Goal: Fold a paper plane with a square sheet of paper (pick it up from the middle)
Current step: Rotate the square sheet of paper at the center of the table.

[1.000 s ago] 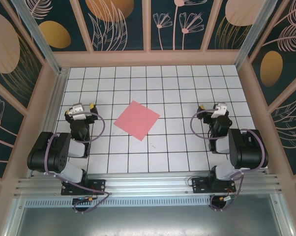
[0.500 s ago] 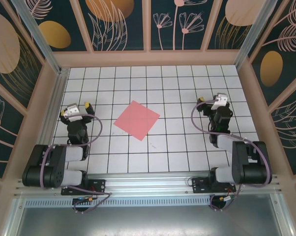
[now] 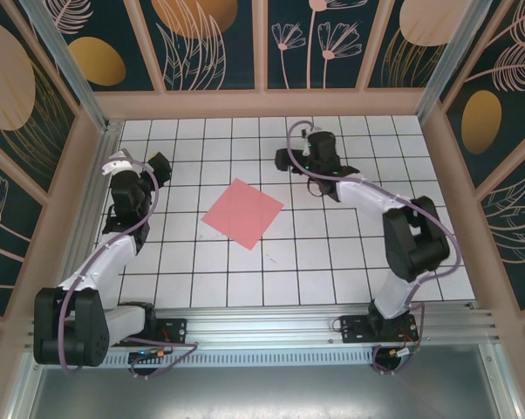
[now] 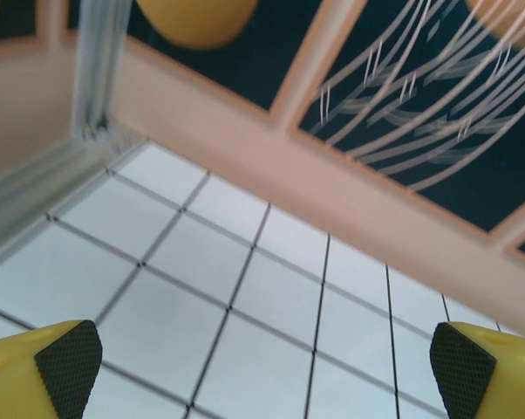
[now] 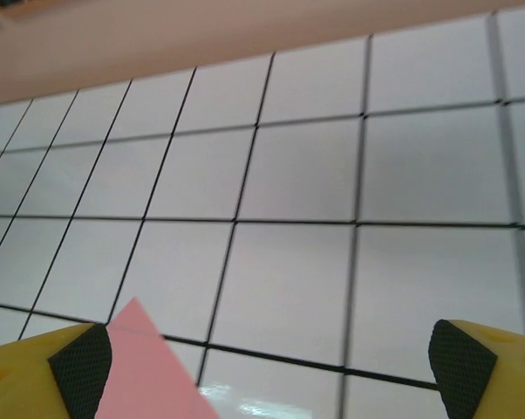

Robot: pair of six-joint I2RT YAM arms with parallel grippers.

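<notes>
The square sheet of paper point(image 3: 242, 213) is pink-red and lies flat and unfolded, turned like a diamond, in the middle of the white grid table. Its corner point(image 5: 149, 380) pokes into the bottom left of the right wrist view. My right gripper point(image 3: 290, 155) hangs beyond the sheet's far right corner, open, with nothing between the fingers point(image 5: 271, 371). My left gripper point(image 3: 139, 162) is off to the sheet's left near the far left wall, also open and empty point(image 4: 264, 367). There is no paper plane.
Wooden walls point(image 3: 262, 103) with dark patterned panels close the table on three sides. A metal post point(image 4: 97, 70) stands in the far left corner close to my left gripper. A metal rail point(image 3: 262, 327) carries both arm bases at the near edge.
Both arms have unfolded from near their bases. The left gripper rose toward the far left wall. The right gripper swung far and left, to beyond the sheet. The sheet has not moved.
</notes>
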